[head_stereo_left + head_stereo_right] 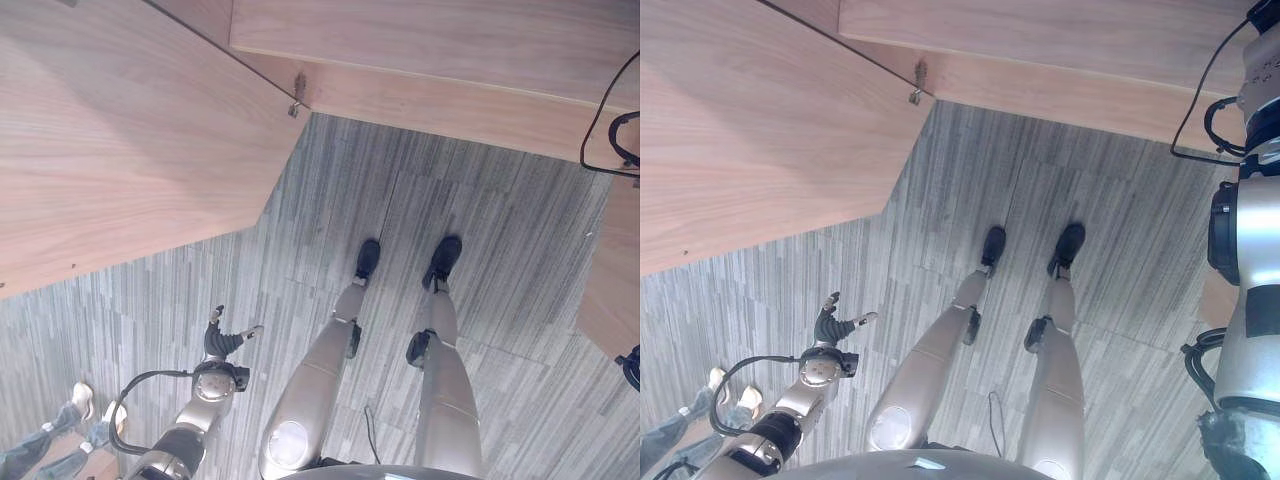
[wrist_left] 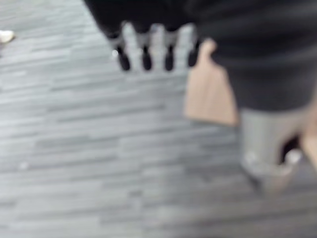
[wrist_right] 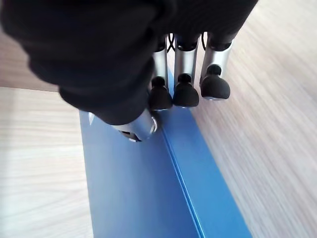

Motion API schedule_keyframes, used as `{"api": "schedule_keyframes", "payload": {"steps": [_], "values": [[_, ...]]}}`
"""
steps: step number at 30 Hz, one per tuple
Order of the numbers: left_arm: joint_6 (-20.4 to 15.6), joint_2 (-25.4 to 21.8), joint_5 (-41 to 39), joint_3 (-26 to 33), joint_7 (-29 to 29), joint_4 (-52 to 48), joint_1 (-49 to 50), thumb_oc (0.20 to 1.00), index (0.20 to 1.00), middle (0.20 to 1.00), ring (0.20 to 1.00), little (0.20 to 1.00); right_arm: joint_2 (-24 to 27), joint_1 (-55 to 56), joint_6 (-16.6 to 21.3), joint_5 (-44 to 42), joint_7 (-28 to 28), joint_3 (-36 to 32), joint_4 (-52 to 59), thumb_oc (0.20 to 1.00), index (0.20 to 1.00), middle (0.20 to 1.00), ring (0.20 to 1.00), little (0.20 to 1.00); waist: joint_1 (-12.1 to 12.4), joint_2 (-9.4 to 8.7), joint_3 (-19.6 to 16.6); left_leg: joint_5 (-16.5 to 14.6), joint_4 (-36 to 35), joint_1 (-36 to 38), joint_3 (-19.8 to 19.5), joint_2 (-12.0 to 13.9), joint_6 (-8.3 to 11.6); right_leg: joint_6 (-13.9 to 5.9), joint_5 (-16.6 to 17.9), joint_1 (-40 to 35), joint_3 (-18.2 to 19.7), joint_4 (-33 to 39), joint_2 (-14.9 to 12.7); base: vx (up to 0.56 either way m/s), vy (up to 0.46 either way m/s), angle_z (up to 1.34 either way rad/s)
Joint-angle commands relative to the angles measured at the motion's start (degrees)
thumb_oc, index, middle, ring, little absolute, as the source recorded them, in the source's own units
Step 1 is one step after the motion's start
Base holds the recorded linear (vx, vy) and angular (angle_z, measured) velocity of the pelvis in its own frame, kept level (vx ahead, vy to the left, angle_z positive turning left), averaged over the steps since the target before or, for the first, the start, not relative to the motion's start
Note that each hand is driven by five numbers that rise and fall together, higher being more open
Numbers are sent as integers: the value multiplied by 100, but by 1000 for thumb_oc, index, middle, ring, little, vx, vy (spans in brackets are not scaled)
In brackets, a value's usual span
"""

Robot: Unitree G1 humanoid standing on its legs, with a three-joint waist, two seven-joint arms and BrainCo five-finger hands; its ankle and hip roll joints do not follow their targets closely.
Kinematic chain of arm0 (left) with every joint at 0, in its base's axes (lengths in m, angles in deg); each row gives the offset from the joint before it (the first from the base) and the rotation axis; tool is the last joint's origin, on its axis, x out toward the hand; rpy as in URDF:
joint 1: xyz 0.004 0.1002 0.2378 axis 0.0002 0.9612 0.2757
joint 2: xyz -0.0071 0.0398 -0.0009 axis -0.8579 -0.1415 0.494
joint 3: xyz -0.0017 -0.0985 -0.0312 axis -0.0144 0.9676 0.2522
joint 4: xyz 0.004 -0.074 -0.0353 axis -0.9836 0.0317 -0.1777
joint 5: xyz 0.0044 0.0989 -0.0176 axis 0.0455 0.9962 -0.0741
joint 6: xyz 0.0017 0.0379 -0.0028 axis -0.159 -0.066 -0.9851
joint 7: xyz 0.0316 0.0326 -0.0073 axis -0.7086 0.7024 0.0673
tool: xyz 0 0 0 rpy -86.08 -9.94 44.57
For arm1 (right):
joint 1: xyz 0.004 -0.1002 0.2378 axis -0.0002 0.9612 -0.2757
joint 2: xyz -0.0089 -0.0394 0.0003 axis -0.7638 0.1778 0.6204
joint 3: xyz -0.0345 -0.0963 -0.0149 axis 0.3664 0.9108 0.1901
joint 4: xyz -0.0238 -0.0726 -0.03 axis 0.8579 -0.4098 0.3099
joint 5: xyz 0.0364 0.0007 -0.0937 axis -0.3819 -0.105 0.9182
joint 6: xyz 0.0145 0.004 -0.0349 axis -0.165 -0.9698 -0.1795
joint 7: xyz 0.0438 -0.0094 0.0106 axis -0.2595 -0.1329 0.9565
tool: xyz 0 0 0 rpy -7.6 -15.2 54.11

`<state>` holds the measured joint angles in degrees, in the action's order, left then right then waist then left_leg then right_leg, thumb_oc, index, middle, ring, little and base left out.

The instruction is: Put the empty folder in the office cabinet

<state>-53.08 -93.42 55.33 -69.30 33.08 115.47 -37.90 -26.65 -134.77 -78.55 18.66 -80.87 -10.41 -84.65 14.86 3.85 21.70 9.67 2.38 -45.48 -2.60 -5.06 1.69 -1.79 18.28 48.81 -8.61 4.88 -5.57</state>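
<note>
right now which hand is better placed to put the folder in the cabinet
Right. The right hand is already on the blue folder, fingers and thumb pinching its spine; the left hand hangs open above the floor.

Left hand [image 1: 222,340] hangs low at robot's left side, fingers straight and spread, holding nothing. Right hand [image 3: 148,74] raised, fingers and thumb pinched onto blue folder [image 3: 148,188].

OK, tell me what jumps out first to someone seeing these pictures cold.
The blue folder comes first: in the right wrist view it lies against pale wood, with the right hand pinching its spine between fingers and thumb. Next is the big wooden cabinet door, swung open at the upper left of the head views above grey carpet. The left hand hangs open and empty low on the left, near a person's shoes.
</note>
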Motion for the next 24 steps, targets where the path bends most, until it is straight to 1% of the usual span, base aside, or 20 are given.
{"api": "schedule_keyframes", "payload": {"steps": [1,18,20,24], "values": [[-10,-606,-61,-97,66,-55,254,1000,1000,1000,1000,1000,85,168,355,-141,39,440,298,200,200,200,200,200,195,259,-53,-35,-738,308,-69,399,669,-603,-1100,-659,-15,-176,-15,0,0,0],[2,-615,168,-110,258,146,400,1000,1000,1000,1000,1000,104,592,803,176,-756,-350,421,200,200,200,200,200,175,346,-169,-114,-738,658,-42,389,626,-610,-1140,-999,1,-192,-52,0,0,0],[5,-598,241,-126,306,160,413,1000,1000,1000,1000,1000,101,732,868,260,-914,-535,463,200,200,200,200,200,160,377,-182,-128,-738,723,-22,395,613,-612,-1145,-1050,20,-204,-63,-13,21,-1],[28,-577,350,-131,333,183,434,1000,1000,1000,1000,1000,29,1059,790,391,-961,-732,426,200,200,200,200,200,130,364,-217,-152,-738,851,18,410,593,-606,-1169,-1163,31,-223,-51,-5,9,-1]]}}
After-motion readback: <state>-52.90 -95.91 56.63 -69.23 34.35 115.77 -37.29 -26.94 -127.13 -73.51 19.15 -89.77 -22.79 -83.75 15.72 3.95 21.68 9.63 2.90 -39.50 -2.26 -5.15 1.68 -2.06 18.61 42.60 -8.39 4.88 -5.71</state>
